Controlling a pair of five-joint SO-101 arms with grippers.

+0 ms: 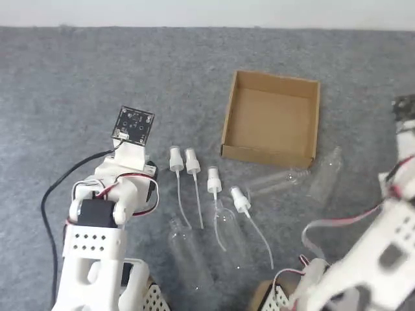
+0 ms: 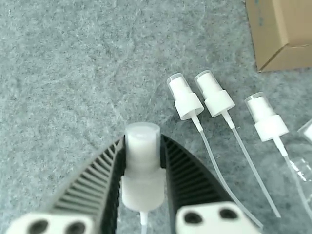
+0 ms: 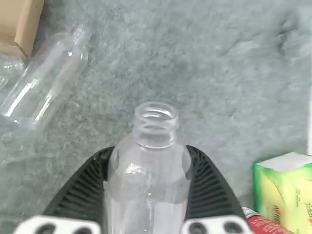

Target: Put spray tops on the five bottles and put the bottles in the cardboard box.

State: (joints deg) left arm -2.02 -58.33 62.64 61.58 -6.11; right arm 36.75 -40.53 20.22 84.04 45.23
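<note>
My left gripper is shut on a white spray top, its cap pointing out past the fingertips, above the grey mat. Four more spray tops lie in a row beyond it. My right gripper is shut on a clear bottle with its open neck pointing away. Another clear bottle lies on the mat near the cardboard box. In the high view the open box sits at the back, with several spray tops and several bottles lying in front of it.
The left arm stands at the near left and the right arm at the near right. A green and white carton sits beside the right gripper. Grey mat stretches bare to the left and behind.
</note>
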